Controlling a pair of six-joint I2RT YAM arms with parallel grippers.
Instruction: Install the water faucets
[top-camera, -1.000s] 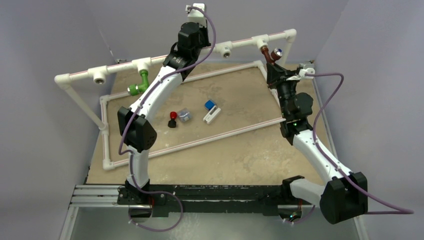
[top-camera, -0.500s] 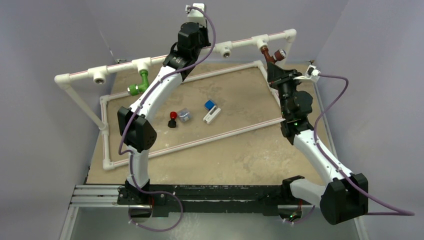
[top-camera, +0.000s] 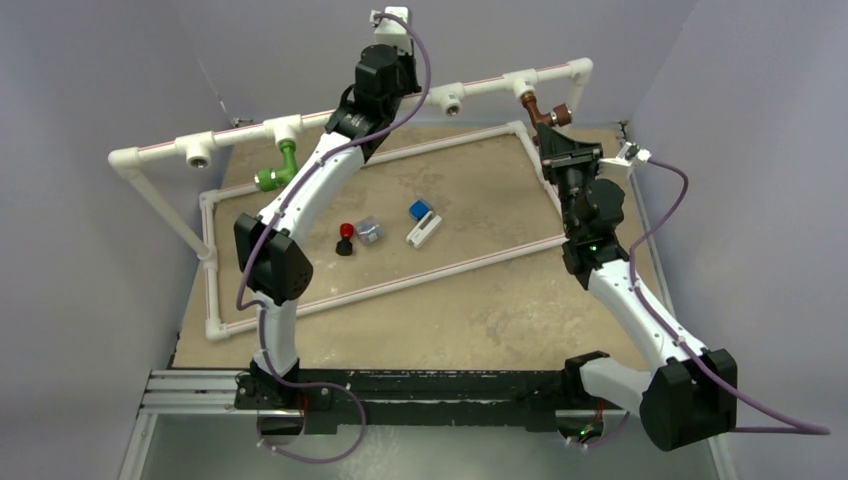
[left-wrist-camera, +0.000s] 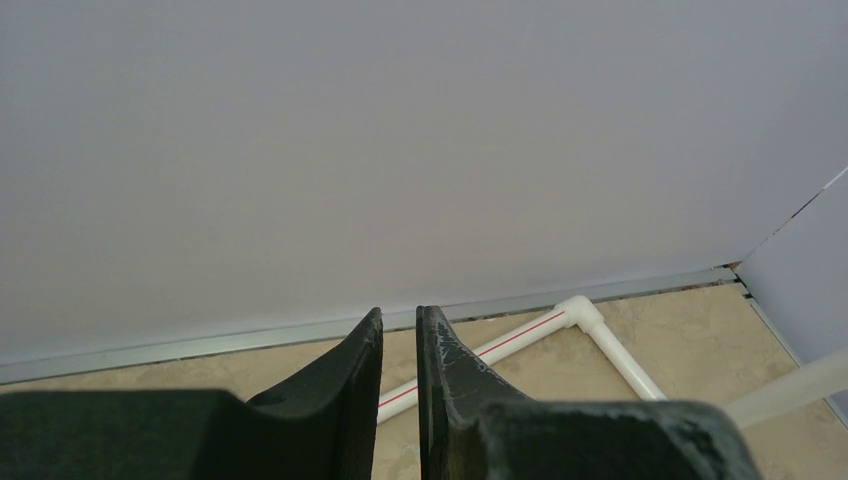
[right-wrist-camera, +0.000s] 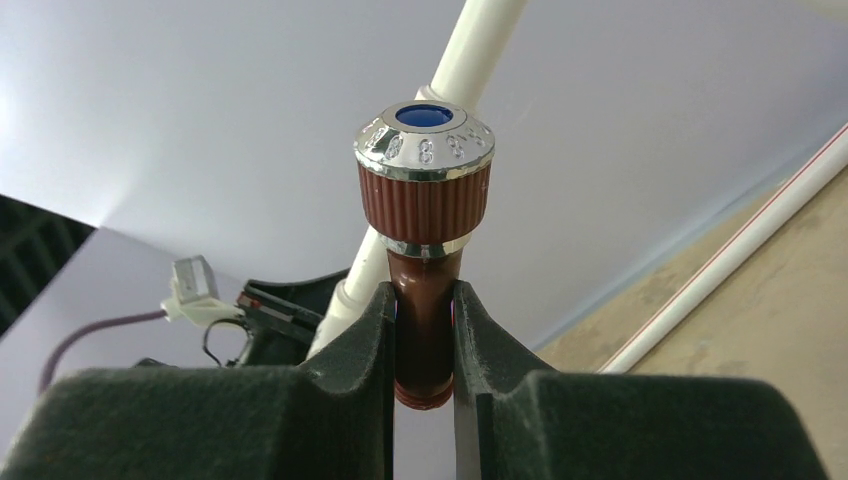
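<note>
Right gripper (right-wrist-camera: 422, 300): pinches the reddish-brown faucet (right-wrist-camera: 425, 200) by its neck, just below the ribbed knob with the chrome cap.
Reddish-brown faucet, place: at about 1 o'clock on the table (top-camera: 480, 300), with its stub up against the white tee (top-camera: 522, 82) of the raised pipe frame (top-camera: 240, 133).
Just changed: the right wrist has rolled over the last second. Its cable plug has swung out toward 3 o'clock, and the faucet's knob has turned with it and dropped a little toward 4 o'clock.
Meaning: this looks like the faucet being twisted into the tee. It is probably partly seated, but the joint is too small in the frames to tell how deep.
Green faucet (top-camera: 279, 168): hangs from its own tee at about 10 o'clock, untouched and apparently already installed.
Left gripper (left-wrist-camera: 398, 330): fingers pressed nearly together on nothing, raised toward 12 o'clock and facing the back wall (left-wrist-camera: 400, 150); no change.
Left to do: likely more turns, then let go.
</note>
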